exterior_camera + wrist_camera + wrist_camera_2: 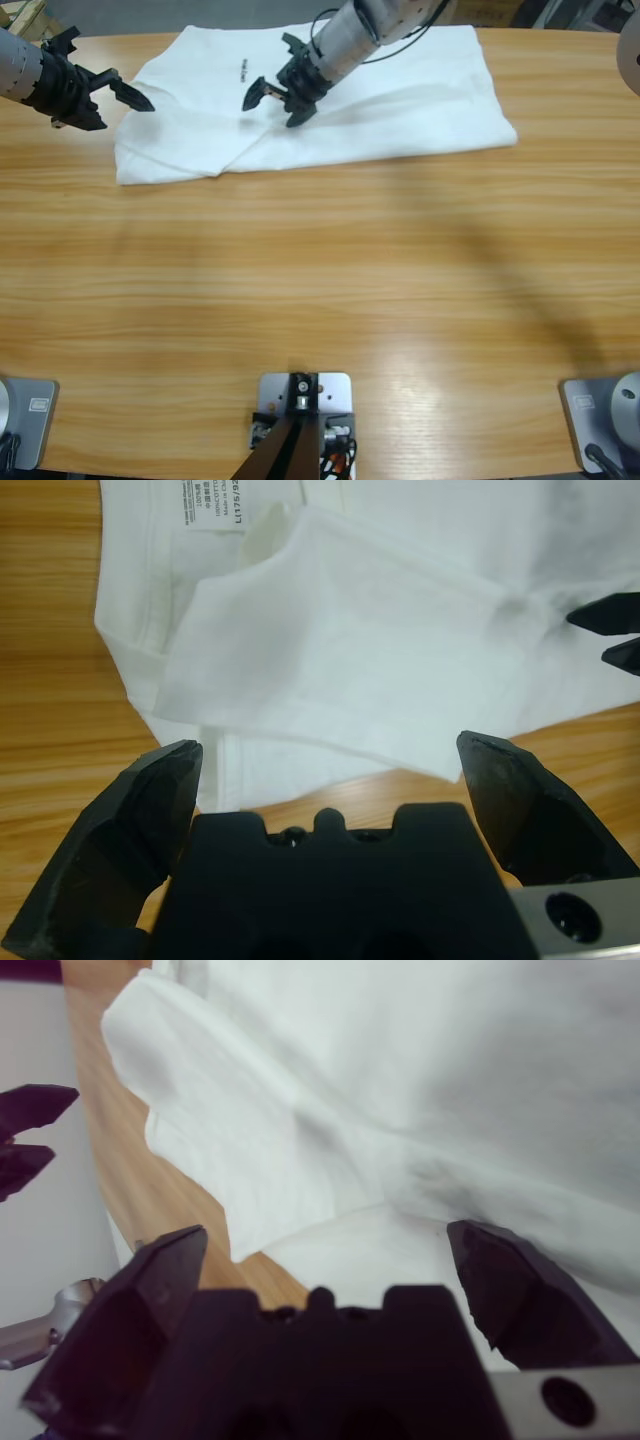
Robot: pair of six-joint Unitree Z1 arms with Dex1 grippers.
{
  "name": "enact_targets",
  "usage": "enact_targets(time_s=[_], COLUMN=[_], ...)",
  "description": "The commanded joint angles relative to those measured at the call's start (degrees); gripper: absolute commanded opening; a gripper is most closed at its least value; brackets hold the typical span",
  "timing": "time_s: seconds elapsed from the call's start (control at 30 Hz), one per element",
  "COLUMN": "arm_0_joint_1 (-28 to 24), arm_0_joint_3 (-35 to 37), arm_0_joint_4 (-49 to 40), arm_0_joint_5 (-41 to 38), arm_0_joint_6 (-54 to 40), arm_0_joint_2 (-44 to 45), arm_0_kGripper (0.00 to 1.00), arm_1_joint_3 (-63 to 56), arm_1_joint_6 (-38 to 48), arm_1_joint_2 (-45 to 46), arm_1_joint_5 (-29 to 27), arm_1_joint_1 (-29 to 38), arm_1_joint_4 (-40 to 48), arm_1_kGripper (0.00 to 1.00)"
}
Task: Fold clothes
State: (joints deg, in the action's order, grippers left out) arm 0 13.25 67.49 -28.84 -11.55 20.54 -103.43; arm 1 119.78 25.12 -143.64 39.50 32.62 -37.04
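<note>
The clothes are one white T-shirt point(400, 90) lying flat along the table's far side, with a small dark mark point(243, 70) near the collar. Its left part is folded over into a flap point(340, 650). My left gripper point(130, 90) comes in from the left edge and hovers open at the shirt's left corner point(330, 750), holding nothing. My right gripper point(272, 110) reaches down from the top middle, open and empty, just above the cloth near the fold point(325, 1238). Each wrist view shows the other gripper's tips at its edge.
The wooden table point(320, 280) stretches bare from the shirt's near edge to the front. A printed label point(212, 502) shows inside the shirt's collar in the left wrist view. The two grippers stand about two hands' widths apart over the shirt's left part.
</note>
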Motion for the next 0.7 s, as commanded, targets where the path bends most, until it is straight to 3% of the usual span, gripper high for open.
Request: enact_targets(time_s=[0.03, 0.7], arm_0_joint_1=[-0.6, -0.6], arm_0_joint_3=[-1.9, -1.7], arm_0_joint_4=[-0.2, -0.2], arm_0_joint_5=[-0.4, -0.4], arm_0_joint_6=[-0.6, -0.6], arm_0_joint_2=[-2.9, -3.7], arm_0_kGripper=[0.996, 0.996], arm_1_joint_3=[-2.7, -2.0], arm_1_joint_6=[-0.3, 2.1], arm_1_joint_2=[-1.4, -2.9], arm_1_joint_5=[-0.7, -1.1], arm_1_joint_1=[0.4, 1.7], arm_1_joint_4=[1.0, 3.1], arm_1_kGripper=[0.987, 0.987])
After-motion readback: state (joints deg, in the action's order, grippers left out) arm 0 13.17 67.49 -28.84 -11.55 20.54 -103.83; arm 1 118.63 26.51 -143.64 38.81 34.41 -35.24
